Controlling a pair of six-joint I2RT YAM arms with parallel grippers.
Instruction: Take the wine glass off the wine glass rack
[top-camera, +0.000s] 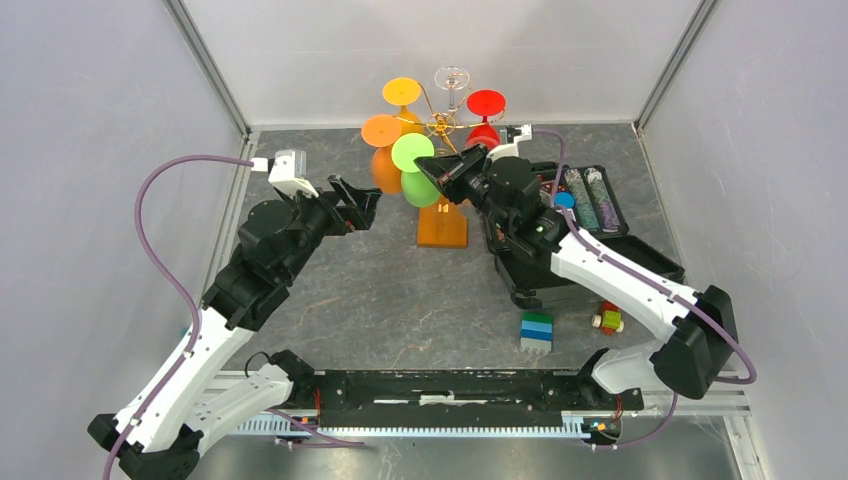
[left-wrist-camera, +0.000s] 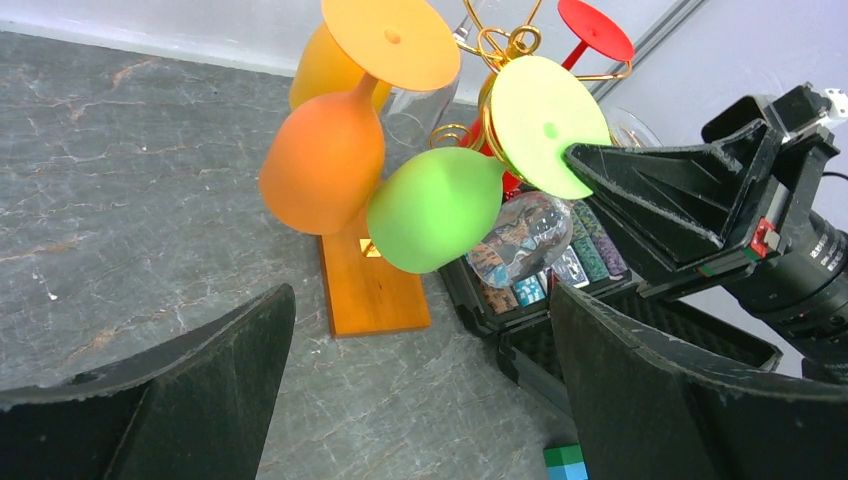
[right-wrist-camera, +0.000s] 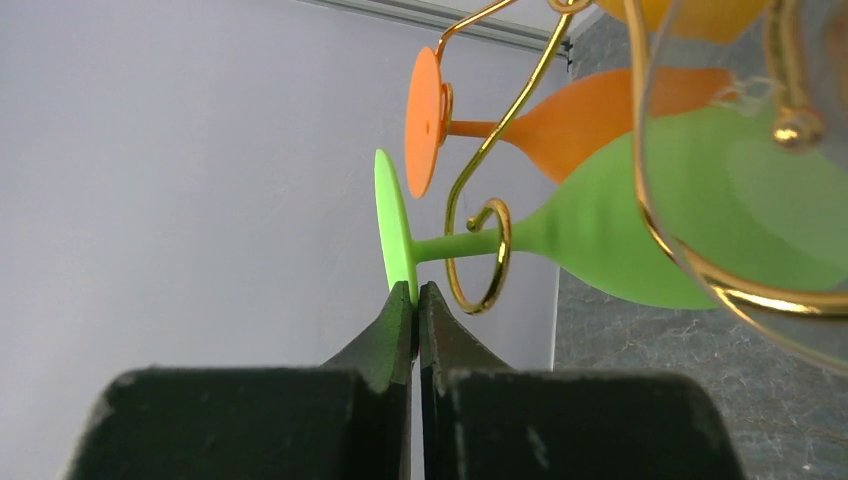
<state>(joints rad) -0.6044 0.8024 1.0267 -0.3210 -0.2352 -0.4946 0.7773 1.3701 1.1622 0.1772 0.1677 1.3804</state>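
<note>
The left pincer (top-camera: 358, 205) stands spread wide and holds nothing, at 9 o'clock of the wine glass rack (top-camera: 442, 228) on the worktop (top-camera: 380, 290). The right pincer (right-wrist-camera: 415, 295) is pressed together, its tips touching the foot rim of the green wine glass (left-wrist-camera: 435, 210); whether they pinch it is unclear. The glass hangs by its stem in the rack's 7 o'clock arm, at the tips.

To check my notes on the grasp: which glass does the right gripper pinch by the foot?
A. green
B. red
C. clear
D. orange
A: in the right wrist view the right gripper is closed on the rim of the foot of the green wine glass, which hangs on the wine glass rack.
</note>
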